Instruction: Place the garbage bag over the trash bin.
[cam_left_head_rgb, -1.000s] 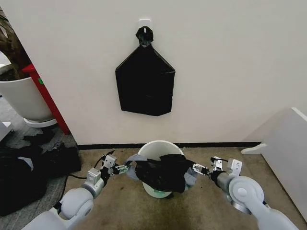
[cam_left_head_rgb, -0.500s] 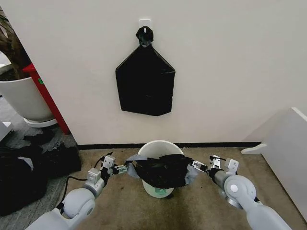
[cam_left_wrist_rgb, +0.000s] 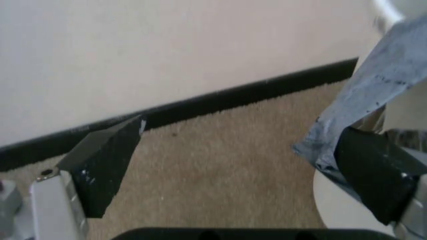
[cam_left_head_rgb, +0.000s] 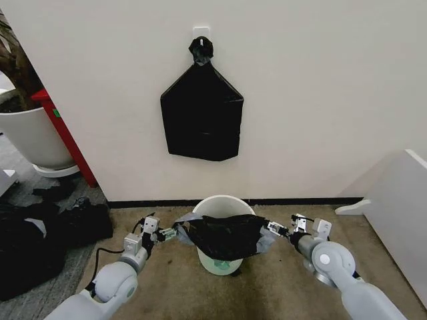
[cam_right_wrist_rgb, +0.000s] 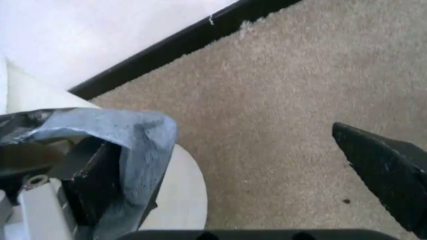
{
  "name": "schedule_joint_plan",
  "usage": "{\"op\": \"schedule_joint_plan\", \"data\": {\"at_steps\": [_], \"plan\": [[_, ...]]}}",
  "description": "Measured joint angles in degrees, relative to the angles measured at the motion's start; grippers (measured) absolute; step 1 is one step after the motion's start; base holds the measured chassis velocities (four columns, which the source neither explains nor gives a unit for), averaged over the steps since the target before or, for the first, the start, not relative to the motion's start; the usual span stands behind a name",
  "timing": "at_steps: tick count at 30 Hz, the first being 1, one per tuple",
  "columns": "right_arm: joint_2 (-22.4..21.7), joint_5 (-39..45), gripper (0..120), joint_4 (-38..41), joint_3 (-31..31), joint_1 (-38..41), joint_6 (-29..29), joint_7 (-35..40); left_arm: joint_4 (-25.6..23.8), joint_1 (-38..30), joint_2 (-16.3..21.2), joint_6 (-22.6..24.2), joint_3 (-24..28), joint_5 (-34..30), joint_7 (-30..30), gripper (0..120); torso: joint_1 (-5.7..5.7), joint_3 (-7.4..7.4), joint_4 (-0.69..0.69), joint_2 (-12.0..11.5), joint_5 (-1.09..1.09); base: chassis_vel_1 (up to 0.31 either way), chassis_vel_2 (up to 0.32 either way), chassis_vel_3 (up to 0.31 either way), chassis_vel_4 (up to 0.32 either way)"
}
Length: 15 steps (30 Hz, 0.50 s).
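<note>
1. Your left gripper (cam_left_head_rgb: 171, 233) sits just left of the trash bin (cam_left_head_rgb: 225, 204), at about the height of its rim. In the left wrist view its fingers (cam_left_wrist_rgb: 107, 162) are spread wide. One finger is hooked inside the stretched grey edge of the garbage bag (cam_left_head_rgb: 225, 235); the other hangs free over the carpet, touching nothing.

2. Your right gripper (cam_left_head_rgb: 270, 227) mirrors it on the bin's right side. Its jaws are spread wide too. In the right wrist view one finger (cam_right_wrist_rgb: 93, 180) is tucked under the grey bag edge (cam_right_wrist_rgb: 127, 145), and the other finger is well clear, out over the carpet.

3. So neither gripper is pinching the plastic. Each has one finger inside the bag mouth, pulling it outward.

4. The bag is stretched between the two grippers across the front of the bin's top. The black middle part sags over the bin's front, and the back of the white rim is uncovered. I honestly can't tell from the head view whether the bag's edge is over the rim on either side.

5. The bin stands on the tan carpet (cam_left_head_rgb: 280, 287) right by the wall (cam_left_head_rgb: 320, 100). A flat black bundle of bags (cam_left_head_rgb: 202, 119) hangs on that wall above it.
</note>
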Motion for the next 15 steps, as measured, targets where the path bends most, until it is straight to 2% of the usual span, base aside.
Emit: {"op": "schedule_joint_plan", "data": {"at_steps": [13,15], "plan": [[1.59,-2.63,100,-4.76,0.19,0.15,3.87,-10.24,4.28,-0.31,-2.58,-2.15,0.81,2.29,0.42,100,0.0,0.0,0.01,0.0,0.0,0.0,0.0,0.0,0.0],[1.42,-4.32,100,-5.55,0.17,-0.23,5.4,-12.51,4.69,-0.67,-3.08,-3.67,1.26,3.72,0.96,100,0.0,0.0,0.01,0.0,0.0,0.0,0.0,0.0,0.0]]}}
